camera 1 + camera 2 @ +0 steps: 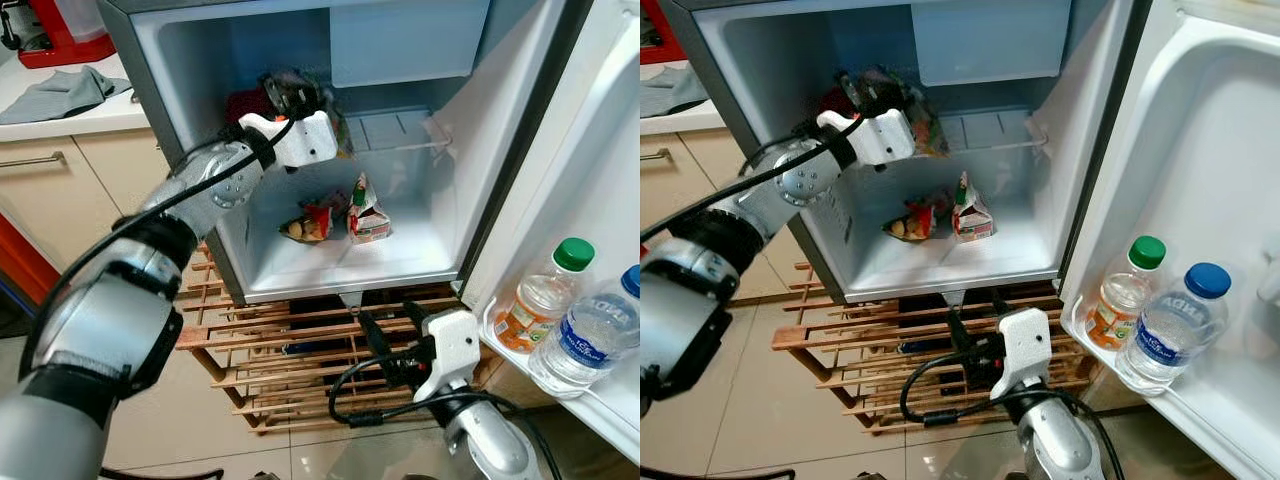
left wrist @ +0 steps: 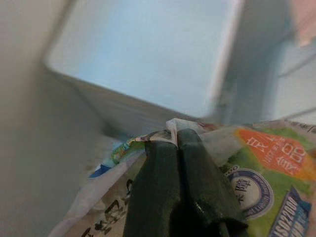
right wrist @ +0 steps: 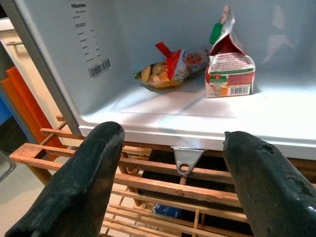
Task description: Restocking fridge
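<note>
The left gripper (image 2: pixel 177 140) has its two black fingers pressed together on the crinkled top edge of a printed food bag (image 2: pixel 266 168), pinching it inside the open fridge (image 1: pixel 400 260) at the level of the upper shelf (image 1: pixel 395 130), toward the shelf's left end. The bag (image 1: pixel 300 95) is near the front of that compartment with something dark red just beside it. Below, on the fridge floor, a bag of snacks (image 3: pixel 170 66) lies on its side near the back wall, and a small carton (image 3: pixel 227 69) with a green cap stands upright just beside it. The right gripper (image 3: pixel 173 173) hangs lower, in front of the fridge's bottom edge, its fingers spread wide and holding nothing, over a wooden slatted rack (image 1: pixel 290 350) under the fridge. In the open door's lower shelf (image 1: pixel 1185 405) stand a bottle with a green cap (image 1: pixel 1125 290) and a water bottle with a blue cap (image 1: pixel 1170 325), touching. A grey cloth (image 1: pixel 65 92) lies on the counter (image 1: pixel 60 120) at the left.
</note>
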Tool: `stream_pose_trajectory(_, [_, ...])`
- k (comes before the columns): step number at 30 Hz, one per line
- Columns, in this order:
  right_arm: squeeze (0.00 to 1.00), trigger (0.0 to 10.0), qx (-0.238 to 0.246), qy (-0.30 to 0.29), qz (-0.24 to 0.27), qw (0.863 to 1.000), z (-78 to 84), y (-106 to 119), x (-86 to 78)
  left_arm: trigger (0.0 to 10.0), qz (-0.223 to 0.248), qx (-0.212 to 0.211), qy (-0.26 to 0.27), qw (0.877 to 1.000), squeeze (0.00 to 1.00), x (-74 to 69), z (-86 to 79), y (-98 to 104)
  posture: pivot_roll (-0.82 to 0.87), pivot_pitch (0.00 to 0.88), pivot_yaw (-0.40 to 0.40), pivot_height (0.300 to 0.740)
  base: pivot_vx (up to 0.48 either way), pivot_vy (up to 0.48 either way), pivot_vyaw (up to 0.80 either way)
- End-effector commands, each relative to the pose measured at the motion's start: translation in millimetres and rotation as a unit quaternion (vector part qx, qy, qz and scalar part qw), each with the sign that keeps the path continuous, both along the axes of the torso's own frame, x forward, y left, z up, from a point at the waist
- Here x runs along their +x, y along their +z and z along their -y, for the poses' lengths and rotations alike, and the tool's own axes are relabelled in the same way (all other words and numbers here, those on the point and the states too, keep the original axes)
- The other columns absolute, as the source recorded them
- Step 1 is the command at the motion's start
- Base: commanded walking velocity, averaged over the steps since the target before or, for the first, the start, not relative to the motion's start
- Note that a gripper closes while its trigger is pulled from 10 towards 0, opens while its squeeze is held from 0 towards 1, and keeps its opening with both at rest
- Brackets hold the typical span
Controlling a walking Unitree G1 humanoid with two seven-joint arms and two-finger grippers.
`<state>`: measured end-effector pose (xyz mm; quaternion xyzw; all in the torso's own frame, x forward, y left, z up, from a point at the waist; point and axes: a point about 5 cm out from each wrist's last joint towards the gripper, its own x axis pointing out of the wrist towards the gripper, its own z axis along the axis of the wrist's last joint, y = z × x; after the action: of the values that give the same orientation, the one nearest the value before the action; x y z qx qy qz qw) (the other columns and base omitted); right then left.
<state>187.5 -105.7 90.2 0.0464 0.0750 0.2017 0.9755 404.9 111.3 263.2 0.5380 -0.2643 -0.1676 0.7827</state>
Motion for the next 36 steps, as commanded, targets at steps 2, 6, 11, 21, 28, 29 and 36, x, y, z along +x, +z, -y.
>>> stream_pose_trajectory(2, [0.08, 10.0, 0.002, -0.001, 0.011, 1.000, -2.1, 4, -0.3, 10.0, 0.050, 0.008, 0.024, 0.998, 0.00, 2.9, -4.3, 18, -0.21, 0.019, 0.121, 0.740, 0.000, 0.000, 0.00])
stream_pose_trajectory(6, [0.08, 10.0, 0.004, 0.004, 0.007, 1.000, -4.4, 4, -2.2, 10.0, 0.080, 0.072, 0.071, 0.992, 1.00, 6.7, -8.9, 2, -0.22, 0.037, 0.117, 0.740, 0.000, 0.000, 0.00])
stream_pose_trajectory(11, [0.08, 10.0, 0.002, 0.005, 0.004, 1.000, -5.3, 4, -5.3, 10.0, 0.065, 0.085, 0.100, 0.989, 1.00, 8.5, -13.8, -11, -0.24, 0.048, 0.117, 0.740, 0.000, 0.000, 0.00])
stream_pose_trajectory(21, [0.08, 10.0, -0.006, 0.002, -0.001, 1.000, 1.8, 5, -8.1, 10.0, 0.093, 0.042, 0.130, 0.986, 1.00, 10.7, -8.5, -3, -0.26, 0.040, 0.091, 0.740, 0.000, 0.000, 0.00])
stream_pose_trajectory(28, [0.08, 10.0, -0.010, 0.005, 0.003, 1.000, 2.2, 6, -3.2, 10.0, -0.010, -0.167, 0.116, 0.979, 1.00, 15.0, 0.5, 17, -0.25, 0.028, 0.080, 0.740, 0.000, 0.000, 0.00])
stream_pose_trajectory(29, [0.09, 10.0, -0.009, 0.009, 0.003, 1.000, 0.5, 6, -2.7, 10.0, -0.043, -0.211, 0.110, 0.970, 1.00, 15.9, 1.7, 16, -0.25, 0.026, 0.079, 0.740, 0.000, 0.000, 0.00])
stream_pose_trajectory(36, [0.08, 10.0, -0.009, 0.012, 0.004, 1.000, -0.5, 5, -0.4, 10.0, -0.097, -0.279, 0.084, 0.952, 1.00, 16.0, 7.9, 13, -0.25, 0.020, 0.083, 0.740, 0.000, 0.000, 0.00])
